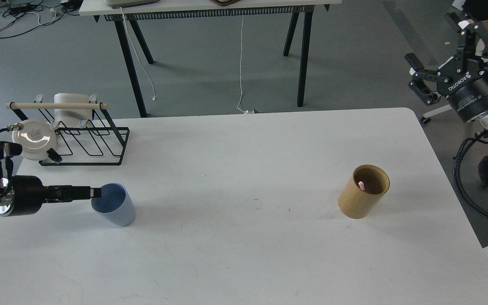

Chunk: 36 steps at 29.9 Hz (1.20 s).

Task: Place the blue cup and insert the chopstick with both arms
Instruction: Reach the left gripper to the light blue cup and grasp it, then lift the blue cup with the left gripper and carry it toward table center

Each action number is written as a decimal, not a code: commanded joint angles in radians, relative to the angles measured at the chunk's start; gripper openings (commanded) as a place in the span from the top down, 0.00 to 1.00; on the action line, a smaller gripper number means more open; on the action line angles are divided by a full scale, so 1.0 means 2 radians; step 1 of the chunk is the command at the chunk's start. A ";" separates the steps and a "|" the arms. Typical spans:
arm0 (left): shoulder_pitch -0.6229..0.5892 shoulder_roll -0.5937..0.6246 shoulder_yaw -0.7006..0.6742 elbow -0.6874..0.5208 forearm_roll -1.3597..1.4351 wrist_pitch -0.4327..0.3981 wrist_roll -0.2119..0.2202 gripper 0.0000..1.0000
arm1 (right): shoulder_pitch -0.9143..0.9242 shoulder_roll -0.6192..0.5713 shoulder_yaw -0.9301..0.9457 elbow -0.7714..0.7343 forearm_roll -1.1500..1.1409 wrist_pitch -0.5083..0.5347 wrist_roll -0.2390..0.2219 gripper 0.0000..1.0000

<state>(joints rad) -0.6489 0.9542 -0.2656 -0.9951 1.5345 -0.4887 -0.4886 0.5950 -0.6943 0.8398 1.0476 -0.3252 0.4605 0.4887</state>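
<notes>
The blue cup [117, 210] stands upright on the white table [244, 254] at the left. My left gripper [94, 193] comes in steeply down from the left, and its tip is at the cup's left rim. It is seen edge-on, so its fingers cannot be told apart. A pink chopstick tip [361, 185] shows inside the tan wooden holder [360, 203] at the right; the rest of the stick is hidden. My right gripper [432, 39] is open and empty, held high beyond the table's right edge.
A black wire rack [87, 144] with a pale wooden rod, a white mug and a white lid [32, 134] stands at the table's back left, just behind my left arm. A second table [210, 10] stands behind on the floor.
</notes>
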 commanded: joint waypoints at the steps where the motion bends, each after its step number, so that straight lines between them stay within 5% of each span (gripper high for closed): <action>1: 0.000 -0.006 -0.001 0.004 0.004 0.000 0.000 0.03 | -0.001 0.000 0.000 0.000 0.000 0.001 0.000 0.01; 5: -0.002 -0.014 -0.001 0.004 0.004 0.000 0.000 0.05 | -0.004 -0.004 0.000 0.000 0.000 0.000 0.000 0.01; 12: -0.001 -0.023 -0.003 0.004 0.003 0.000 0.000 0.28 | -0.007 -0.005 0.001 0.000 0.000 0.000 0.000 0.01; 19: 0.000 -0.022 -0.001 0.004 0.002 0.000 0.000 0.40 | -0.007 -0.005 0.001 -0.001 0.000 0.000 0.000 0.01; 23: 0.001 -0.019 -0.001 0.004 0.000 0.000 0.000 0.62 | -0.008 -0.007 0.001 -0.001 0.000 0.000 0.000 0.01; 26: 0.001 -0.018 -0.002 0.004 0.001 0.000 0.000 0.90 | -0.008 -0.008 0.001 -0.001 0.000 -0.001 0.000 0.01; 36: 0.001 -0.002 -0.003 -0.009 -0.004 0.000 0.000 0.99 | -0.008 -0.013 0.002 -0.001 0.000 -0.002 0.000 0.01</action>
<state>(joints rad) -0.6473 0.9411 -0.2701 -1.0018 1.5297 -0.4887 -0.4886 0.5797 -0.7205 0.8434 1.0462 -0.3251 0.4586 0.4887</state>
